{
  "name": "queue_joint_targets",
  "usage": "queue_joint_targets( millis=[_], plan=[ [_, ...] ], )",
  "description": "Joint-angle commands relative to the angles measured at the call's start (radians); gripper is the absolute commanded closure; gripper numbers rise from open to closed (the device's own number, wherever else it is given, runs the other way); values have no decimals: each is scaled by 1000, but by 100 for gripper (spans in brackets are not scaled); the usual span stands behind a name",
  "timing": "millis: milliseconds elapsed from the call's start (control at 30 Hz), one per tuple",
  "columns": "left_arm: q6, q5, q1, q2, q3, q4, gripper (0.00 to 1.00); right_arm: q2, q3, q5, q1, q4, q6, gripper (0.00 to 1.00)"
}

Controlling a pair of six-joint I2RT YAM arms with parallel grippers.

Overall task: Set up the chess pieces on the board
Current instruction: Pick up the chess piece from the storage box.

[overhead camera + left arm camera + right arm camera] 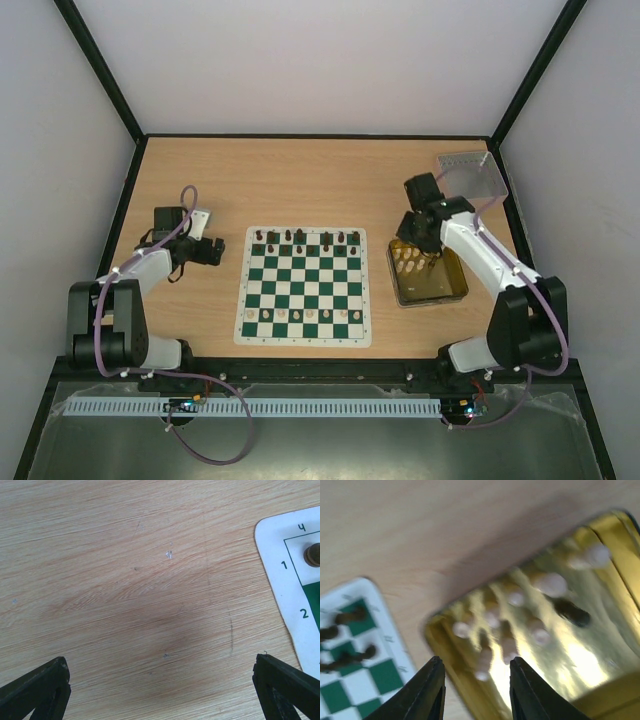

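We look down on the desk (300, 180), with the chess board (304, 280) flat at its centre. A row of dark pieces (301, 237) stands along the far edge. A row of cream pieces (311, 315) stands one rank in from the near edge, and the middle squares are bare.

The left arm (150, 265) sits to the left of the board, well clear of it. From its wrist we see the left jaws spread wide, one fingertip (40, 690) in each bottom corner of the view and only bare wood grain between them. The board's rounded white corner (280, 545) shows at the right edge. One dark piece (313, 555) stands on the corner square, well outside the jaws.

On the other side, the right arm (470, 240) reaches over the gold tin (428, 285), which lies just right of the board. A grey tray (472, 172) lies beyond it in the far corner.

The right wrist view is blurred. The right jaws are parted only narrowly and hold nothing, and they hang over the tin's far side. Loose cream pieces (551, 584) lie scattered on the tin floor with one dark piece (572, 612) among them. One cream piece (484, 662) lies just beyond the gap between the fingertips. Neither tip touches it. The board corner (380, 677) shows at the left, off to the side of the jaws.
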Motion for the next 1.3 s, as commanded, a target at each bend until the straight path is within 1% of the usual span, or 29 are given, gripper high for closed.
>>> queue_joint_targets(
  millis=[0,200,400,833,1267],
  plan=[
    [6,15,1,12,25,-21,0,-102,-136,26,-70,9,-6,66],
    [5,13,-1,8,24,-24,0,-164,-233,3,-179,23,-28,66],
    [5,15,-2,3,25,-27,1,-150,-263,-38,-236,78,-21,66],
    [8,28,-4,9,25,-25,1,-109,-311,-65,-277,149,3,69],
    [16,44,-4,9,26,-30,1,-74,-339,-70,-287,198,21,72]
  ],
)
